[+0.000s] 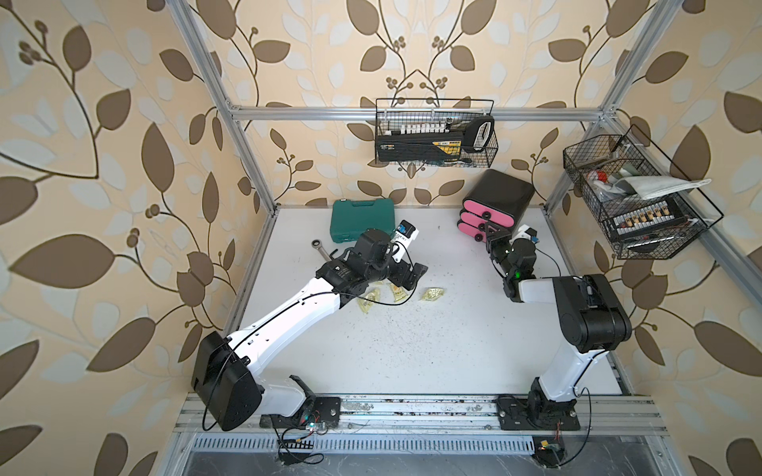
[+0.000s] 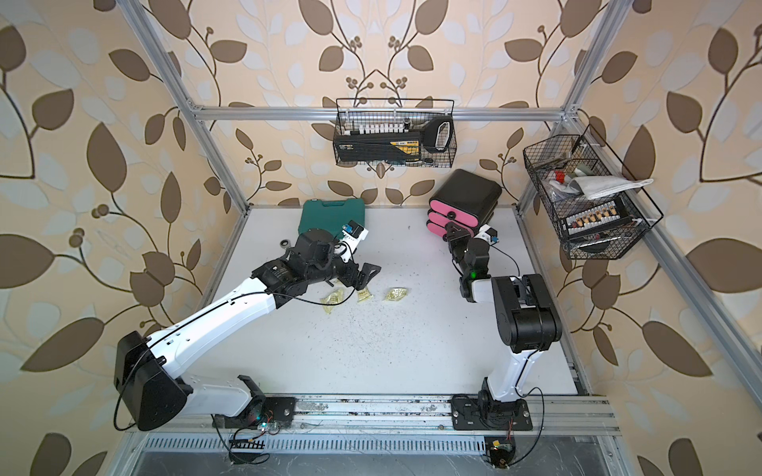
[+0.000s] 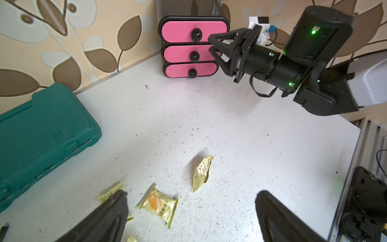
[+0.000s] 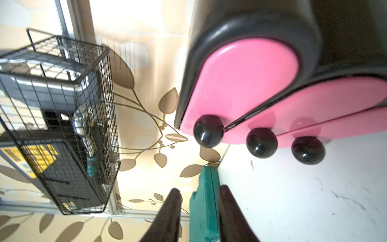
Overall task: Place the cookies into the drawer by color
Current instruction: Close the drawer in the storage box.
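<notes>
A white tabletop (image 1: 412,350), scuffed and crumb-speckled, sits inside leaf-patterned walls; the only cookies (image 1: 432,294) in sight are yellow-green, clustered left of centre, well apart from the drawer (image 1: 501,193) in the far right corner.

The left gripper (image 3: 191,194) hangs well above them, jaws spread fully and holding nothing. In its wrist view the orange-printed packet (image 3: 158,204) lies flat between the fingers, closer to the one that overlaps a half-hidden packet (image 3: 111,189); a creased packet (image 3: 202,172) lies just beyond, its long axis pointing roughly toward the drawer. The left arm is plainly the nearer to all of them; it must still turn downward and shift as it descends to reach the orange-printed one.

Further back, the right gripper (image 4: 199,189) is level with the drawer fronts, its fingers parted only narrowly with nothing between them; it stands just short of the three knobs, the top knob (image 4: 208,131) most nearly in line, and seems to touch none. All three pink drawers look pushed in, so their contents are hidden; one must be pulled out before any packet goes in.

The green tool case (image 3: 46,134) lies shut near a wrench (image 1: 319,245); farthest, the wall basket (image 1: 381,119) carries a black case, and the side basket (image 1: 659,247) a folded cloth and small items.
</notes>
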Controlling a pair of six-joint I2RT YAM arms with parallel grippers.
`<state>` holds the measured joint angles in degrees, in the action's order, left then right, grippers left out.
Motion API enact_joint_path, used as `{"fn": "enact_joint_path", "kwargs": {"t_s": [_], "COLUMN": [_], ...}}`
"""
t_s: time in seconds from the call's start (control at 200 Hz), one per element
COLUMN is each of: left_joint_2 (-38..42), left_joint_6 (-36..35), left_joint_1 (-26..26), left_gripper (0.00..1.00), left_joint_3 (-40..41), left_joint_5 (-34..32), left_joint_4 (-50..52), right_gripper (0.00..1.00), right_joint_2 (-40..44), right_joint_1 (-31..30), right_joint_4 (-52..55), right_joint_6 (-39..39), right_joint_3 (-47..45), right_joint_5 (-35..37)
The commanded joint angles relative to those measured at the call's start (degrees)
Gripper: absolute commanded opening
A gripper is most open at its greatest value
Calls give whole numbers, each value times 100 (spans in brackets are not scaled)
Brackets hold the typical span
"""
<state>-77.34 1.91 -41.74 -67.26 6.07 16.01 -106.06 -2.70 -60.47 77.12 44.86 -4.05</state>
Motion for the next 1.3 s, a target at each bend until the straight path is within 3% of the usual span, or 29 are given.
{"fn": "enact_joint_path", "kwargs": {"t_s": [0.0,0.11,0.355,0.635,0.925,1.295], "left_joint_2": [122,148,149,151,169,162], "left_joint_6": [-45,-62,-68,-63,-50,-75], "left_joint_1": [-54,-54,-54,-54,-64,-55], "left_gripper": [98,98,99,98,98,98], "left_joint_3": [-15,-22,-32,-32,-32,-33], "left_joint_5": [-3,-28,-31,-35,-7,-46], "left_joint_4": [-137,-132,-118,-116,-116,-113], "right_gripper": [19,8,4,4,4,4], "right_joint_2": [-373,-541,-815,-969,-809,-1249], "right_joint_1": [35,83,202,227,214,239], "right_joint_4": [-120,111,707,1283,1376,1591], "right_joint_6": [89,-111,-223,-389,-648,-792], "right_joint_3": [157,400,820,1225,894,1635], "right_joint_5": [74,255,626,704,777,912]}}
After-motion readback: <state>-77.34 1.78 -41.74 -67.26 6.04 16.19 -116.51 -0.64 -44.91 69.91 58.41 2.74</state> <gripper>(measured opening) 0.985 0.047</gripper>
